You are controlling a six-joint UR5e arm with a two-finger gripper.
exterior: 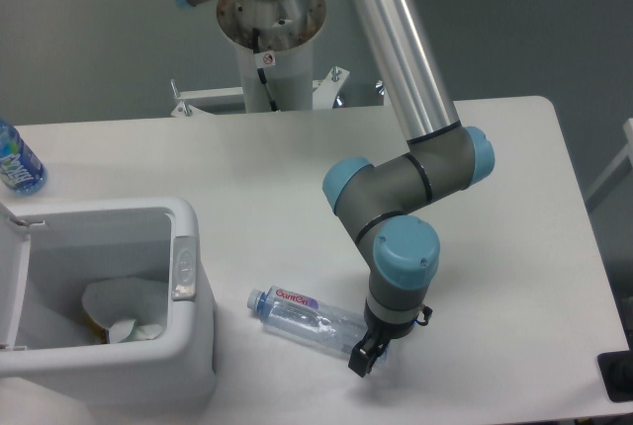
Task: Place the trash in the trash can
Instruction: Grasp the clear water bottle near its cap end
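Step in hand: grasp of clear plastic bottle, second piece of trash.

Crumpled wrapper already inside trash can, lid open, at front-left corner of table.

Bottle lies on its side near front edge of table, pale blue cap toward can, base toward me.

My end effector low at bottle's base end, touching or just beside it. Fingers dark, seen end-on; cannot tell whether spread or pinching bottle.

Next move calls for firm pinch across base, lift, carry left over can opening, release.

Blue-labelled bottle at left edge: leave alone.

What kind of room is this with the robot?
Probably a robot lab: an arm on a pedestal works at a plain white table, beside a bin and bottle.
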